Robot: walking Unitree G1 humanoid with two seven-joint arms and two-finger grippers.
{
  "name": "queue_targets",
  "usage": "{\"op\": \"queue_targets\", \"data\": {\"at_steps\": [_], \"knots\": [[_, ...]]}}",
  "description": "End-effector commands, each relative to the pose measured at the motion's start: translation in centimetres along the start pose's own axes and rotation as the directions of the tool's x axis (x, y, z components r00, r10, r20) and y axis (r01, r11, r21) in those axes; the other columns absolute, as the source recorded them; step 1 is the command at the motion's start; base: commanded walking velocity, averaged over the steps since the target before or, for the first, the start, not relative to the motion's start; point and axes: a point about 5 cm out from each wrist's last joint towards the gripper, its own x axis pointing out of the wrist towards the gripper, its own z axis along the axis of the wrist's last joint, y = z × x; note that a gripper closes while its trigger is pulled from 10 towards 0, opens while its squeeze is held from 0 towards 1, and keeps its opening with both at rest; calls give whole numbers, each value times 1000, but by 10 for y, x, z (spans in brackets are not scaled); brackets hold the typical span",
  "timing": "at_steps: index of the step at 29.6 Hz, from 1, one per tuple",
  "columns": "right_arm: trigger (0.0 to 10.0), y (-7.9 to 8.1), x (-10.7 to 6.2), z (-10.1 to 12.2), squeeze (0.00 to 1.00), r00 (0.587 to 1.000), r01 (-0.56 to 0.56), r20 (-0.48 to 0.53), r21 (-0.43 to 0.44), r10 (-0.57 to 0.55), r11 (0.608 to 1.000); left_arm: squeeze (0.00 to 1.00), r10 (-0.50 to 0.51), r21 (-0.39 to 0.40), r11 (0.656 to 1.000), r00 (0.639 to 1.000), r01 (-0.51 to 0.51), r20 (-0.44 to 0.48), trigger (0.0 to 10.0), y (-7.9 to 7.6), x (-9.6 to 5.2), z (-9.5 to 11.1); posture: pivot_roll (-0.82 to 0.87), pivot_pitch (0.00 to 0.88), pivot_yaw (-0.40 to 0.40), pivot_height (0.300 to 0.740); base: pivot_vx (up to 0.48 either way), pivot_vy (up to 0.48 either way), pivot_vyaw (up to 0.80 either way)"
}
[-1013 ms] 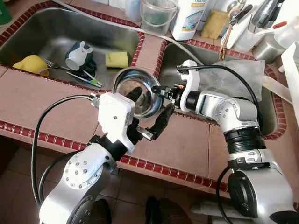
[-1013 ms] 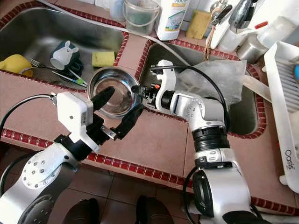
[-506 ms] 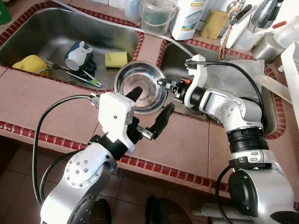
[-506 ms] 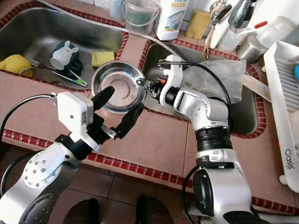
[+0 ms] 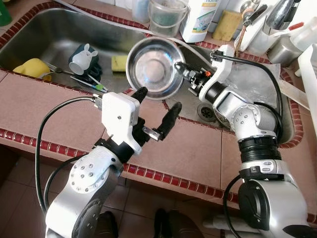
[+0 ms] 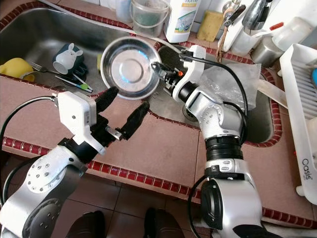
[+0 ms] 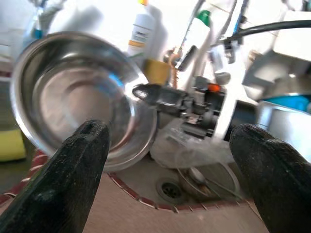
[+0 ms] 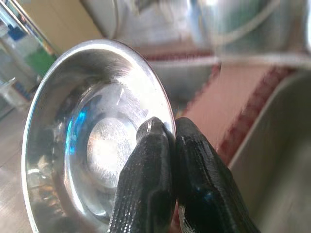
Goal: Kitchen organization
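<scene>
A round steel bowl (image 5: 153, 67) hangs in the air over the tiled divider between the two sinks, tilted so its inside faces me. My right gripper (image 5: 182, 74) is shut on the bowl's right rim; in the right wrist view its fingertips (image 8: 165, 133) pinch the bowl (image 8: 92, 145) edge. My left gripper (image 5: 156, 106) stands open over the brown tiled counter (image 5: 44, 106), just below the bowl and not touching it. Its left finger partly hides the bowl (image 7: 73, 97) in the left wrist view.
The left sink (image 5: 44, 37) holds a yellow cup (image 5: 32, 67), a dark mug (image 5: 84, 58), cutlery and a small yellow sponge (image 5: 118, 63). The right sink (image 5: 257, 94) holds a crumpled clear plastic sheet. Bottles, a clear tub (image 5: 168, 17) and a tap (image 5: 282, 12) line the back. A white dish rack (image 6: 302, 109) stands right.
My right gripper has lifted the bowl off the counter edge and carried it up and back over the sink divider, tilting it upright. The left gripper has shifted only slightly.
</scene>
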Motion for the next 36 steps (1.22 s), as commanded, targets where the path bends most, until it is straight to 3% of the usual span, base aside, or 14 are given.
{"op": "queue_targets", "data": {"at_steps": [1, 4, 5, 6, 7, 8, 11, 18, 28, 36], "knots": [[0, 0, -5, 8, 0, 997, 21, 73, -86, -15, 996, 0, 37, -25, 999, 999, -37, 4, 10000, 6, 3, 0, -28, 204, -152, 711, 0, 0, 0], [0, 3, -6, 10, 0, 992, 26, 124, -139, -9, 990, 0, 84, -30, 996, 996, -84, -3, 10000, 15, 7, -1, -30, 189, -140, 711, 0, 0, 0], [1529, 4, -8, 11, 0, 990, 24, 143, -154, -2, 988, 0, 99, -28, 995, 995, -99, -3, 10000, 18, 8, -1, -31, 185, -138, 711, 0, 0, 0], [1529, 4, -8, 11, 0, 990, 24, 143, -154, -2, 988, 0, 99, -28, 995, 995, -99, -3, 10000, 18, 8, -1, -31, 185, -138, 711, 0, 0, 0], [7529, 5, -11, 12, 0, 985, 43, 171, -182, -12, 982, 0, 134, -10, 991, 991, -134, -17, 10000, 26, 12, -3, -32, 169, -124, 711, 0, 0, 0], [10000, 6, -12, 12, 0, 984, 49, 180, -195, -13, 980, 0, 150, -3, 989, 988, -150, -21, 10000, 29, 13, -3, -33, 166, -123, 711, 0, 0, 0], [10000, 9, -16, 11, 0, 975, 76, 223, -241, -21, 967, 0, 183, -49, 982, 983, -183, 0, 10000, 40, 18, -1, -39, 148, -104, 711, 0, 0, 0], [10000, 20, -26, 11, 0, 945, 122, 327, -373, 7, 920, 0, 230, 11, 973, 973, -230, -14, 10000, 60, 27, -3, -47, 105, -66, 711, 0, 0, 0], [10000, 25, -34, 2, 0, 922, 192, 386, -413, -21, 890, 0, 234, 31, 972, 971, -233, -56, 10000, 78, 41, -11, -72, 79, -1, 711, 0, 0, 0], [10000, 23, -40, 0, 0, 916, 226, 399, -415, -46, 881, 0, 209, 42, 978, 973, -206, -98, 10000, 77, 42, -19, -74, 90, 16, 711, 0, 0, 0]]}}
